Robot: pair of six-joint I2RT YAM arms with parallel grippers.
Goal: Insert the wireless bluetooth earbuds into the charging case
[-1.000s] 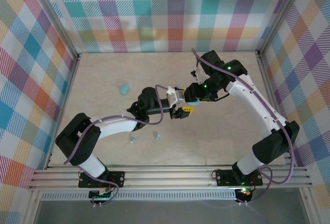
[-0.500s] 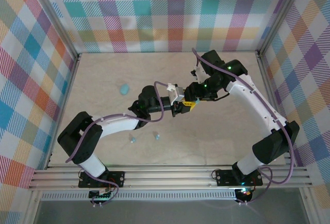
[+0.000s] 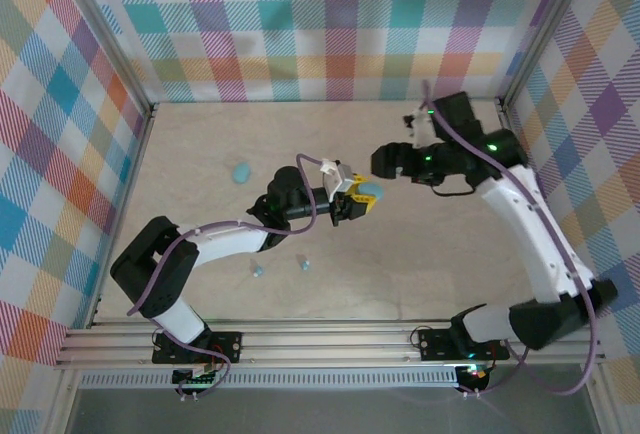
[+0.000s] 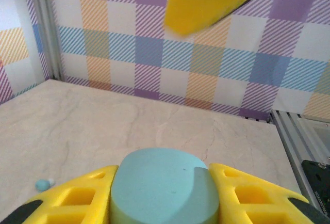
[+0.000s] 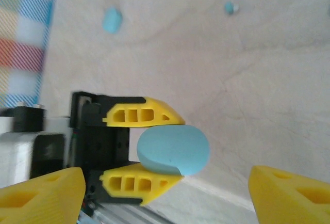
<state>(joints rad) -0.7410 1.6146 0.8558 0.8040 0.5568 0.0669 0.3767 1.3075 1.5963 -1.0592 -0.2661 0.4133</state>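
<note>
Two earbuds (image 3: 258,270) lie on the worktop (image 3: 420,254) beside the left arm, well apart from the blue oval case (image 5: 172,150). The left hand (image 3: 361,197) is clamped on that case. The right hand (image 3: 383,163), just beside it, gapes wide and holds nothing.

The desk (image 3: 200,144) is a pale beige, marble-veined surface, closed in on three sides by checked walls, with a metal rail running along its near edge. A light-blue oval case (image 3: 241,171) lies flat on it toward the back left, well apart from everything else. Two tiny light-blue earbuds (image 3: 258,270) rest nearer the front, close to each other but not touching, the second one (image 3: 303,265) to the right of the first.
</note>
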